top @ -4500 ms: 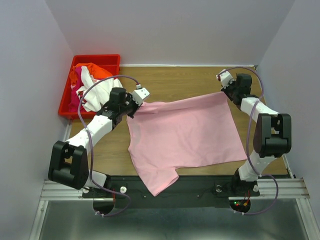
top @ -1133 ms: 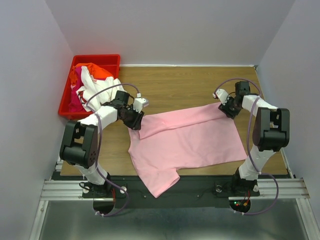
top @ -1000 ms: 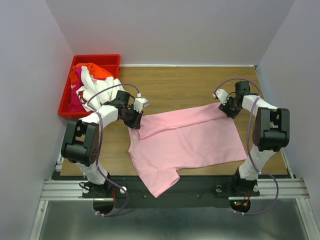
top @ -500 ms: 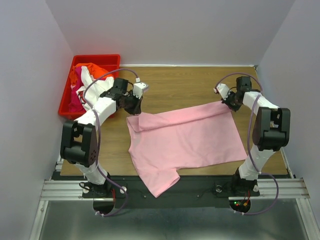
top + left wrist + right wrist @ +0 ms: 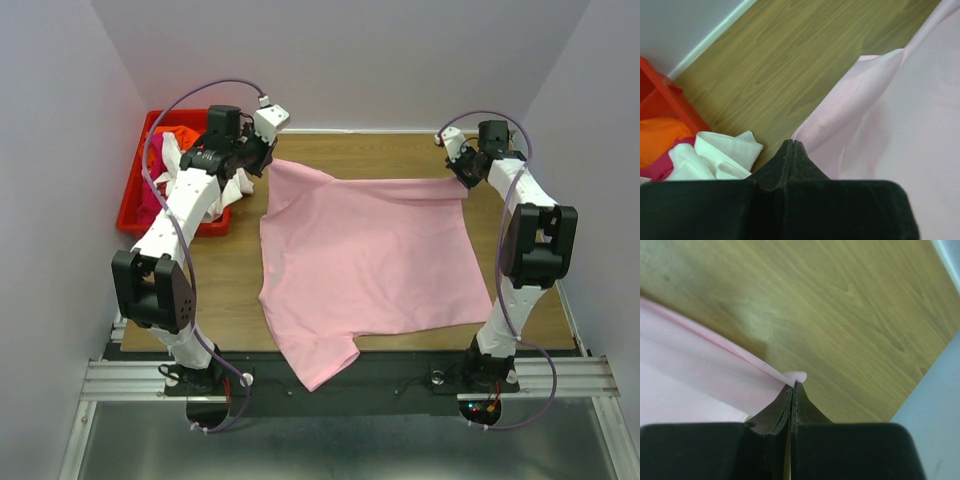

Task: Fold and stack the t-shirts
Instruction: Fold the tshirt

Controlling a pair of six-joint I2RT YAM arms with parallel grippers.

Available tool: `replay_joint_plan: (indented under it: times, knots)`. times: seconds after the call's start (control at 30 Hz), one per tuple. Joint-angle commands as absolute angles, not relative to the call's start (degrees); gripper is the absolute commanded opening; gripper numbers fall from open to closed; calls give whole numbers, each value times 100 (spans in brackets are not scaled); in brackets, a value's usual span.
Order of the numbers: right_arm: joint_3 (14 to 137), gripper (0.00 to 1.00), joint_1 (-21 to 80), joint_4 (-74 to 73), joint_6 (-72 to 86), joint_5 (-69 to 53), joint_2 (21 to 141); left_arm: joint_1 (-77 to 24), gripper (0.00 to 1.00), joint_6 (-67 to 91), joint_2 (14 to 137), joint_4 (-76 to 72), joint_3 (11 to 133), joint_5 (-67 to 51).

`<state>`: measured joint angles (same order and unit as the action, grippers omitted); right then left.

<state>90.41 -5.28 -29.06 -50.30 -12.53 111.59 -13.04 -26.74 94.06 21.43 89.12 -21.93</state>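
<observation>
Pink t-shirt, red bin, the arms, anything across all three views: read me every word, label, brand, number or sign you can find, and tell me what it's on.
None: no readable text in any view.
The pink t-shirt is plain, with no print or tag showing.
The red bin and the wooden table show no label, number or sign.
</observation>
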Motion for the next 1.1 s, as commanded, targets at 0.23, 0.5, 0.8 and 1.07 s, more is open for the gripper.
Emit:
replay_joint_plan:
  times: [0.23, 0.5, 0.8, 1.07]
  knots:
    - [9255, 0, -562, -2804, -4878, -1318, 11180, -1248, 0, -3067, 9247, 1934, 8589, -2285]
    - [8614, 1, -562, -2812, -5071, -1301, 10776, -1257, 0, -3172, 8588, 1784, 7542, -2311]
    - [8165, 0, -571, -2812, -5282, -1178, 10591, -1344, 0, -3401, 7806, 2197, 6540, -2724]
    - [7911, 1, -562, -2821, -5370, -1151, 10643, -1748, 0, -3349, 7602, 2171, 5565, -2540]
